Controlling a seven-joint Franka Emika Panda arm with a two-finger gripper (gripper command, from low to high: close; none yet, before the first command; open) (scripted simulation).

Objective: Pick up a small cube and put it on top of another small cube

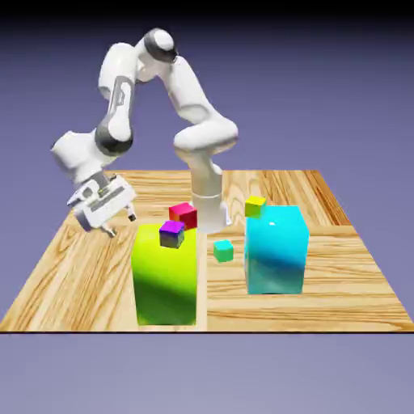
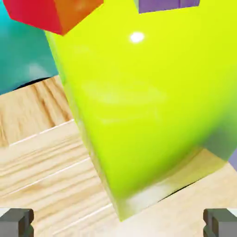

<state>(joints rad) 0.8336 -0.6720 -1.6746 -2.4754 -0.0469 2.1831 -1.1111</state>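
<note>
The small cube (image 1: 223,251), tiny and teal, rests on the wood between the big lime block (image 1: 167,275) and the big cyan block (image 1: 276,251). A small purple cube (image 1: 171,234) sits on the lime block's top. My gripper (image 1: 120,224) hangs tilted above the table at the exterior view's left, just left of the lime block, open and empty. In the hand view the fingertips (image 2: 16,222) stand wide apart at the bottom edge with nothing between them, and the lime block (image 2: 139,106) fills most of the picture. The teal cube is out of the hand view.
A small red cube (image 1: 183,214) lies on top of the lime block and shows in the hand view as a red cube (image 2: 46,14). A small yellow cube (image 1: 255,205) sits at the cyan block's far top edge. The wooden table (image 1: 73,283) ends close in front of the blocks.
</note>
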